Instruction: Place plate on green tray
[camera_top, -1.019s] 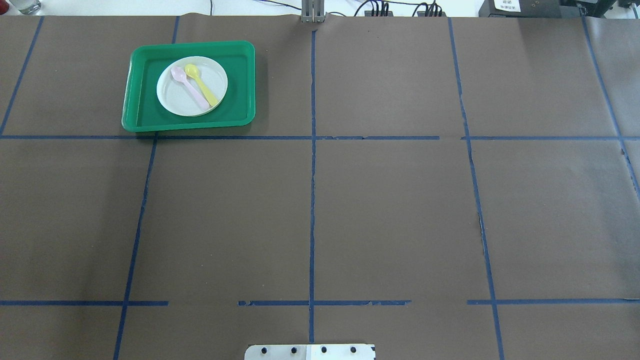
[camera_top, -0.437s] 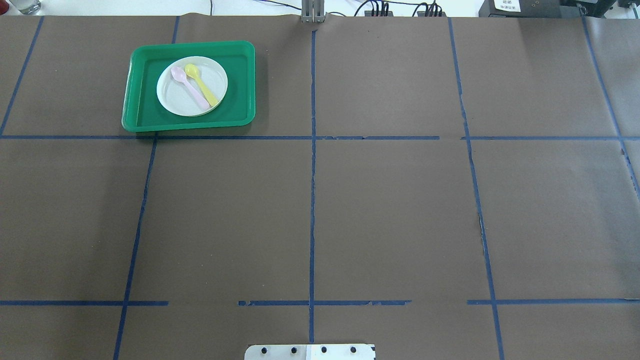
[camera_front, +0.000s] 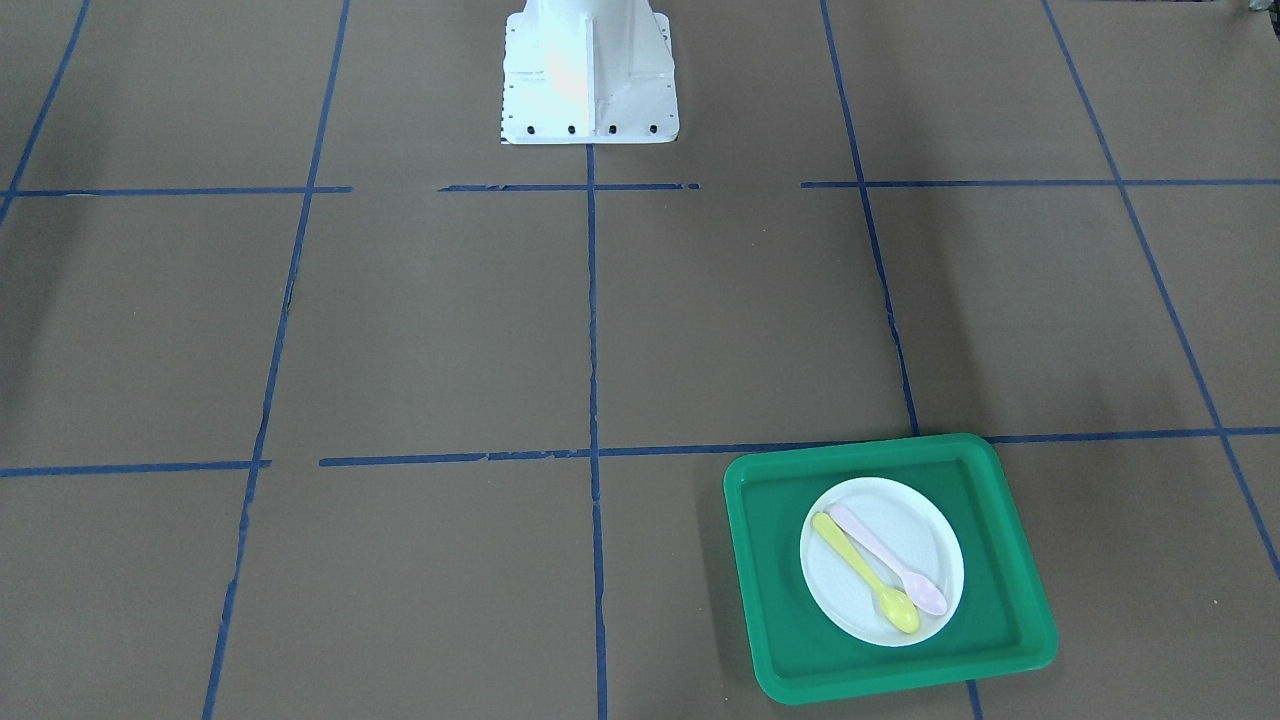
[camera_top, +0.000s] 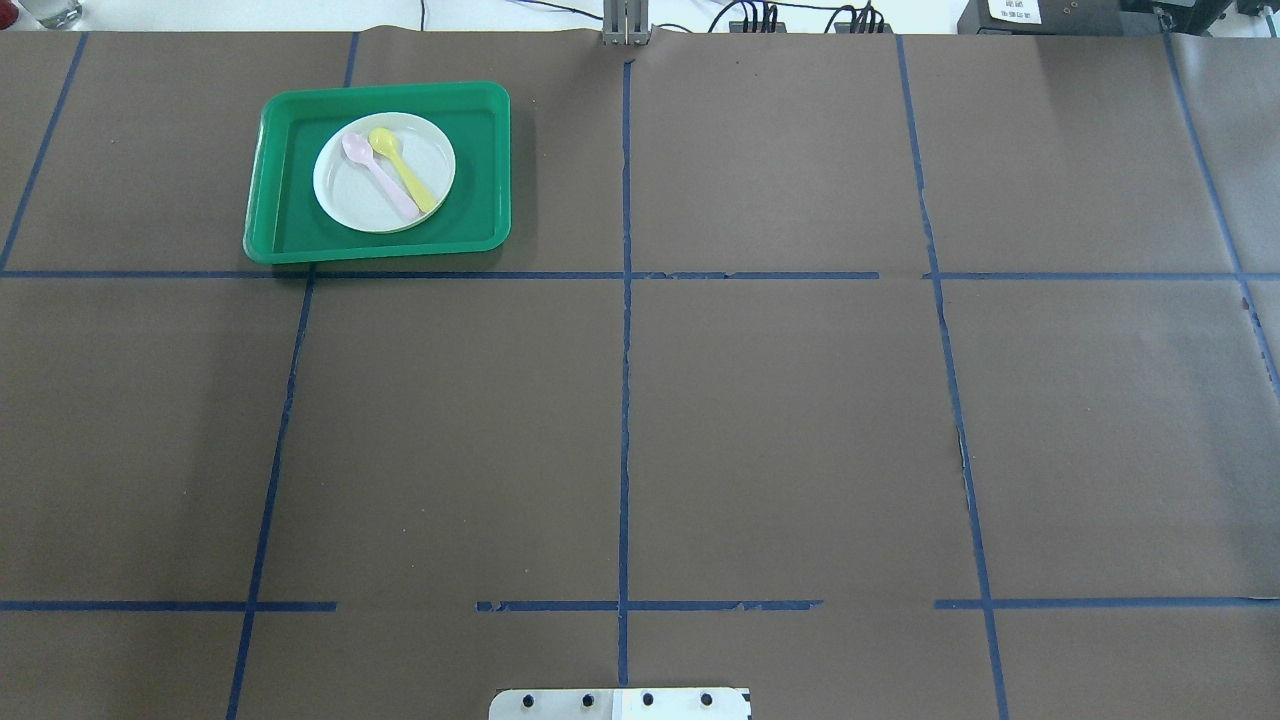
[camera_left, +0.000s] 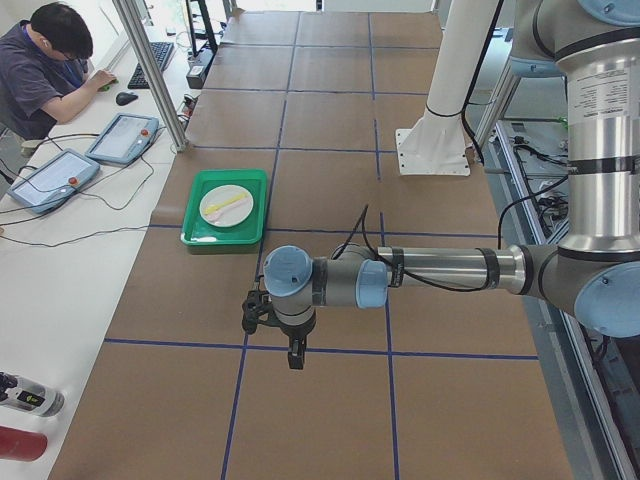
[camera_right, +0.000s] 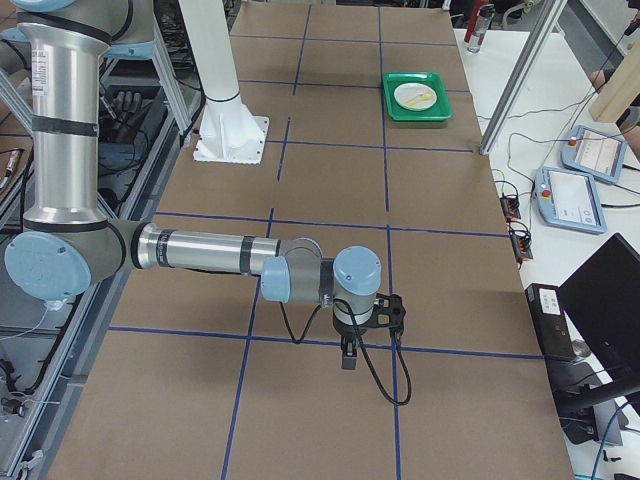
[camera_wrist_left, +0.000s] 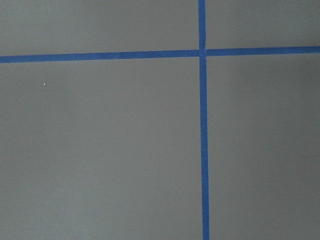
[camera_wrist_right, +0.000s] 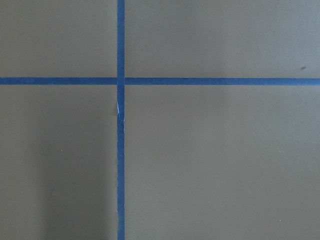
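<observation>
Overhead exterior footage is showing the plate (camera_top: 345, 197) lying flat inside the green tray (camera_top: 285, 215), roughly at its middle, with tray floor showing all around it. A pink spoon (camera_top: 381, 177) and a yellow spoon (camera_top: 407, 175) are lying side by side on the plate, their bowls pointing toward the far side. The green tray is sitting on the far left part of the table (camera_top: 800, 420), whose brown cover is crossed by blue tape lines, and its near edge is lying just beside one of those lines. The left claw (camera_left: 296, 358) is hanging over the table's left end and the right claw (camera_right: 348, 358) over its right end, both pointing down and well apart from the green tray. They are showing only in the side views, so I cannot tell whether either is open or closed.
</observation>
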